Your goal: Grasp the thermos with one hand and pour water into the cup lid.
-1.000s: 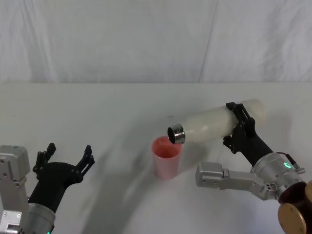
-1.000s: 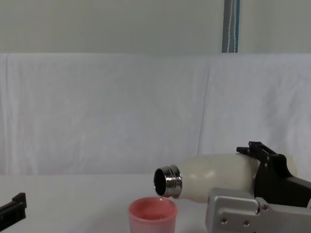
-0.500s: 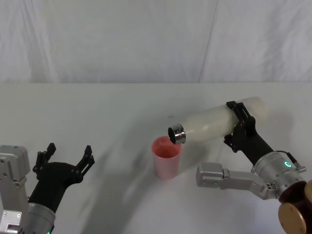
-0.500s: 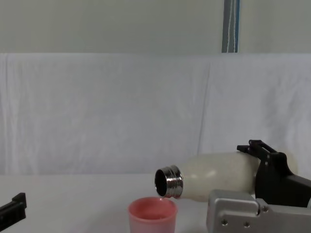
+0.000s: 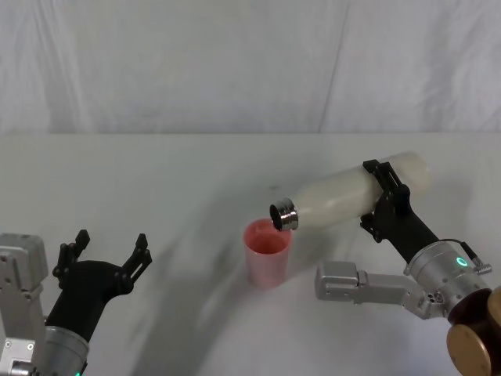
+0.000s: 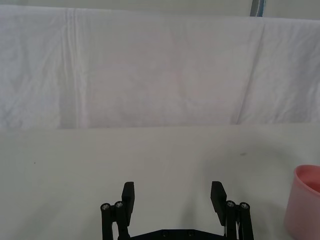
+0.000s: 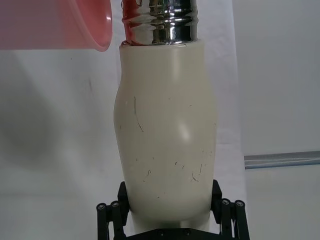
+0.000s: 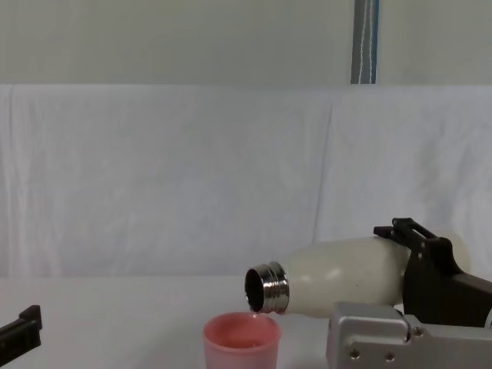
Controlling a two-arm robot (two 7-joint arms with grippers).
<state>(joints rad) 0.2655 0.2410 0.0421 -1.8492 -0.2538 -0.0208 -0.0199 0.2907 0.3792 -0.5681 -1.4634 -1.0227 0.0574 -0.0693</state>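
The cream-white thermos (image 5: pixel 344 197) lies almost level in the air, its steel neck (image 5: pixel 283 215) over the rim of the pink cup lid (image 5: pixel 268 252). My right gripper (image 5: pixel 381 196) is shut on the thermos body near its base. From the chest view the thermos (image 8: pixel 346 277) has its open neck (image 8: pixel 265 288) just above the cup lid (image 8: pixel 241 343), base end slightly raised. The right wrist view looks along the thermos (image 7: pixel 166 145) toward the cup lid (image 7: pixel 55 25). My left gripper (image 5: pixel 106 254) rests open at the near left, apart from both; its fingers (image 6: pixel 128 196) are spread.
The white table (image 5: pixel 156 180) runs back to a white cloth backdrop (image 5: pixel 235 63). My right forearm (image 5: pixel 368 286) is held level above the table to the right of the cup lid.
The thermos's base end has lifted slightly while the neck stays over the cup lid. The left arm has not moved.
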